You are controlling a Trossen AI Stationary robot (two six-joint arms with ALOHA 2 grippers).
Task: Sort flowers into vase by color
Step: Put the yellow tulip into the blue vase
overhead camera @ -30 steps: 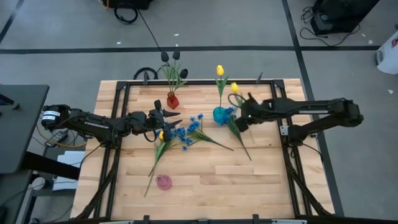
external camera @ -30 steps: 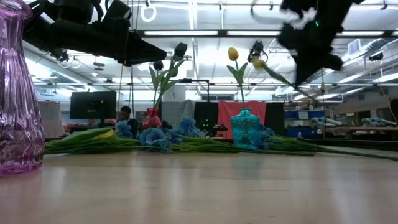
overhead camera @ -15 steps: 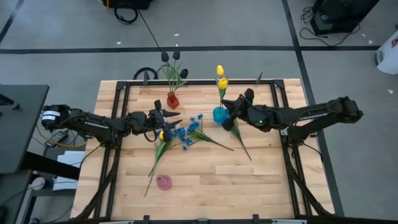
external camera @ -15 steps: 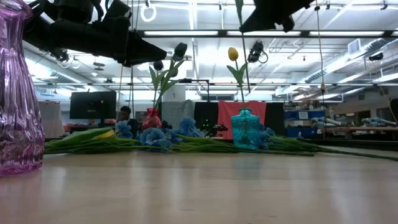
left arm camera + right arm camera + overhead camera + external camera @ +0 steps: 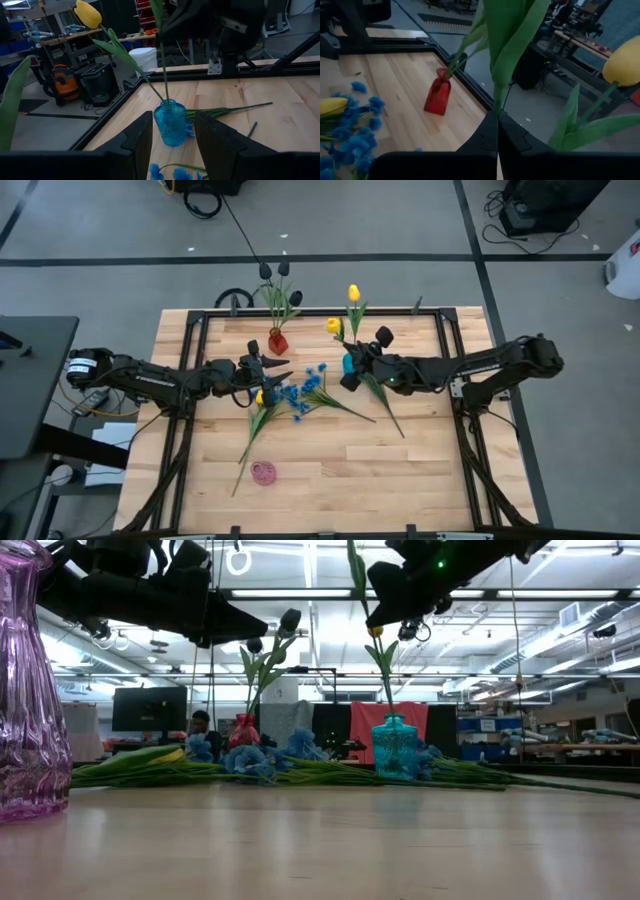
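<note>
the right gripper (image 5: 352, 365) hangs right over the blue vase (image 5: 351, 366), its fingers clenched on the green stem of a yellow tulip (image 5: 334, 326). the bloom leans off to the far left of the vase, close to a second yellow tulip (image 5: 353, 292) that already stands in that vase. in the left wrist view the held stem seems to reach down into the neck of the vase, though the very tip cannot be made out.

to do this step well, the stem should stay upright and go straight down the neck until it rests on the bottom, without nudging the light vase or knocking the tulip beside it; only then should the fingers let go.

left of the blue vase, the left gripper (image 5: 275, 370) waits with its fingers parted above the loose blue flowers (image 5: 300, 391) and another tulip (image 5: 260, 397) lying on the table (image 5: 420, 470). the red vase (image 5: 277, 340) with dark tulips (image 5: 279, 280) stands further left, and a pink vase (image 5: 263, 472) sits well apart near the front.
</note>
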